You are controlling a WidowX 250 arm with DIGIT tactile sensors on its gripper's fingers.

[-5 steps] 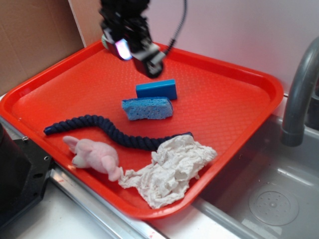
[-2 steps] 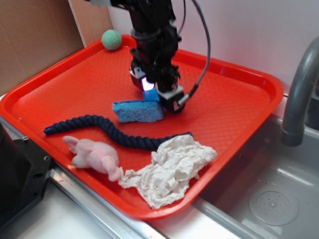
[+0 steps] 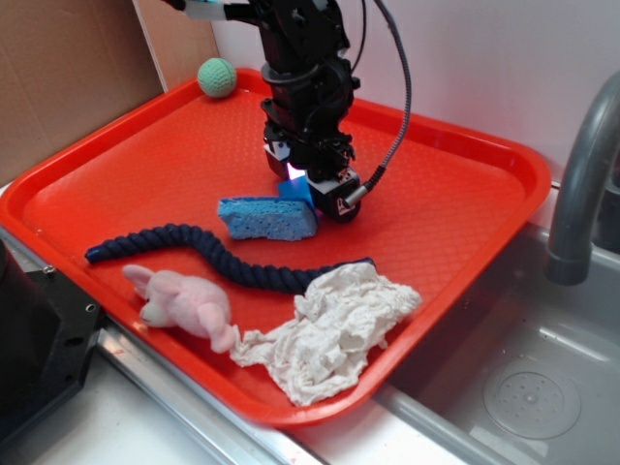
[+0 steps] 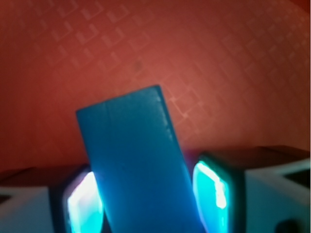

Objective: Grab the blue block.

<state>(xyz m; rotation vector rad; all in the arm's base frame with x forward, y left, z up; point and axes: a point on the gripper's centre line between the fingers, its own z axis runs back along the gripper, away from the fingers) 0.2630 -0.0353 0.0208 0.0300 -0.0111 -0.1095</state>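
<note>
The gripper point(image 3: 308, 190) stands low over the middle of the tray point(image 3: 465, 203), its fingers on either side of the block point(image 3: 297, 190). In the wrist view the block point(image 4: 138, 165) fills the gap between the two lit pads point(image 4: 210, 191), tilted a little, its far end pointing up the frame over the tray floor point(image 4: 218, 63). The pads sit close against its long sides; actual contact cannot be confirmed from the blurred edges, so whether the fingers are clamped on it cannot be told.

Changes against the earlier frames: one second ago the gripper hung high over the far part of the tray and the block lay in plain view just beyond the sponge point(image 3: 268, 218). It has since come down onto the block, and only a small blue corner now shows below the fingers in the exterior view. The sponge has shifted left and slightly nearer from its first position and touches the block's near side. Since 0.4 s ago the arm has barely moved; the glow between the fingers reads slightly lower.

Unchanged items: the rope point(image 3: 203, 250) lies curved across the near half of the tray, the pink toy point(image 3: 184, 302) at the near left edge, the cloth point(image 3: 334, 325) at the near right edge. A green ball point(image 3: 217, 77) sits at the far left corner, previously hidden by the arm. The faucet point(image 3: 581, 184) stands right of the tray.
</note>
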